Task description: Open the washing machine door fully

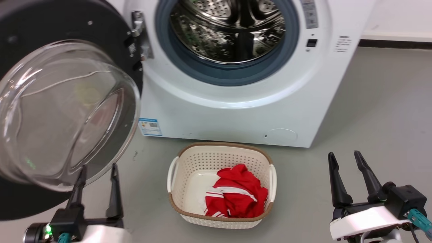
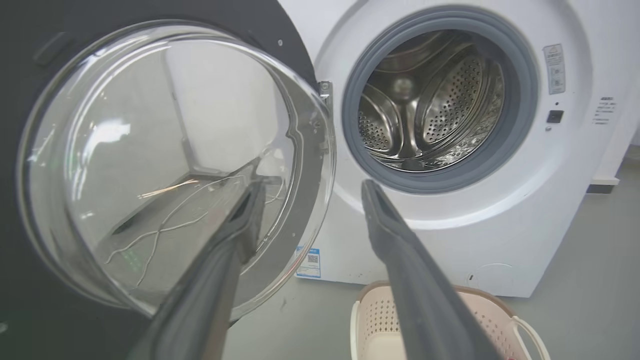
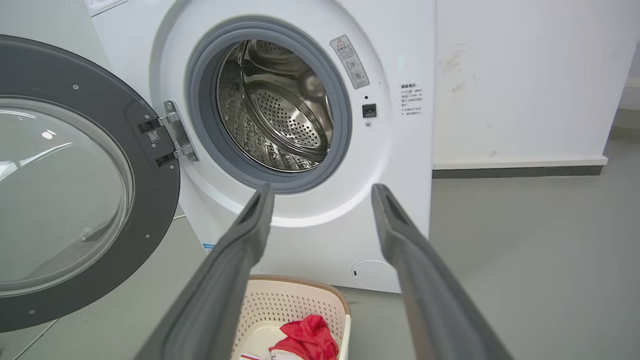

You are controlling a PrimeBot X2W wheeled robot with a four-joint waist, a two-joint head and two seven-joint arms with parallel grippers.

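Note:
The white washing machine stands ahead with its steel drum exposed. Its washing machine door, black with a bulging clear glass bowl, is swung wide to the left on its hinge. My left gripper is open at the lower left, just below the glass bowl, holding nothing. Down at the lower right my right gripper is also open and empty, well clear of the washer.
A cream perforated laundry basket with a red and white garment sits on the grey floor in front of the washer, between my arms. A white wall with a dark skirting runs to the right.

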